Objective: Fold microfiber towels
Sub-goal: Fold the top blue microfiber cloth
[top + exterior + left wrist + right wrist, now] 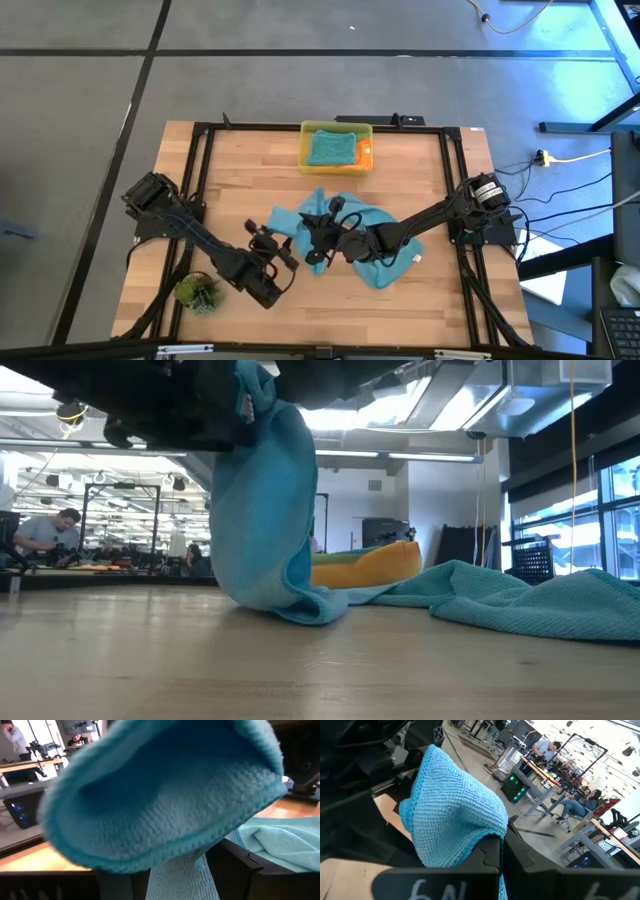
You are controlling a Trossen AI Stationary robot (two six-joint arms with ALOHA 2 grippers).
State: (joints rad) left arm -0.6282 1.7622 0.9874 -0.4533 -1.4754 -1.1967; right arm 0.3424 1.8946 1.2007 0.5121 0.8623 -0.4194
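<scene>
Jaws of the right arm clenched on one teal-blue towel at mid-bench.

From the left: a green plant tuft sits at the bench's near-left corner, beside the left arm; the left gripper is at the towel's left edge — its wrist view shows the cloth bunched over the part-open jaws. Just right of it, the right gripper holds a fold of the same towel, its jaws nipped shut on a raised peak of cloth in its wrist view. In the low view the held part hangs as a lifted drape while the rest lies spread on the wood to the right. Behind, at the far edge, a yellow bin holds another teal towel over an orange one.
</scene>
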